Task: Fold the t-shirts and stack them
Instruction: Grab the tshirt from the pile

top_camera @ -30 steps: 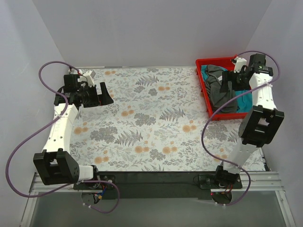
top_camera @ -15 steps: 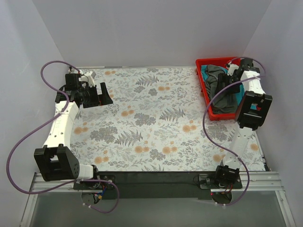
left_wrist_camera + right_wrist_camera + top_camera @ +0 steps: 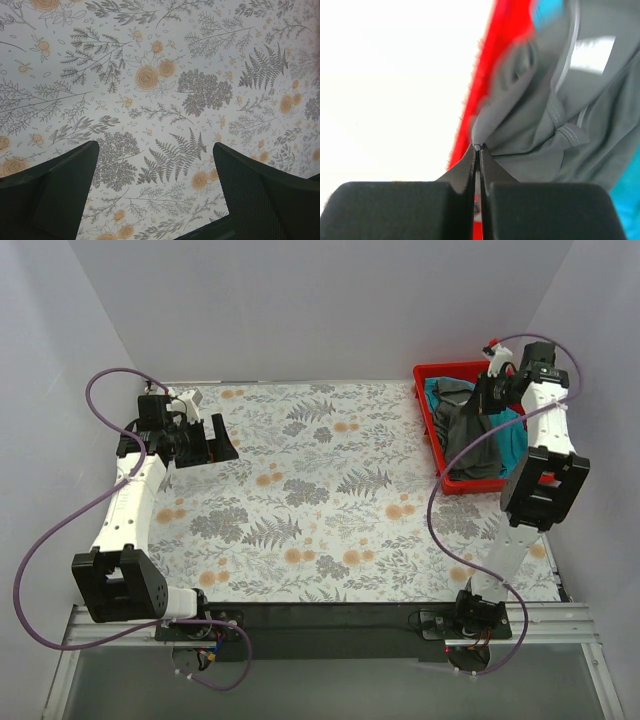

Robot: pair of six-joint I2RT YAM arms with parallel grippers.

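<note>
Grey t-shirt [image 3: 530, 130] is pinched by a fold in the right jaws, clamped tight on it. The rest drapes in the red bin [image 3: 432, 375] beside the teal t-shirt [image 3: 515, 445]. Left jaws gape wide over the floral counter [image 3: 160, 75].

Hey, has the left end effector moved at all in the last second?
No. The left end effector hangs open over the same spot as before, near the far-left corner of the floral tablecloth.
</note>
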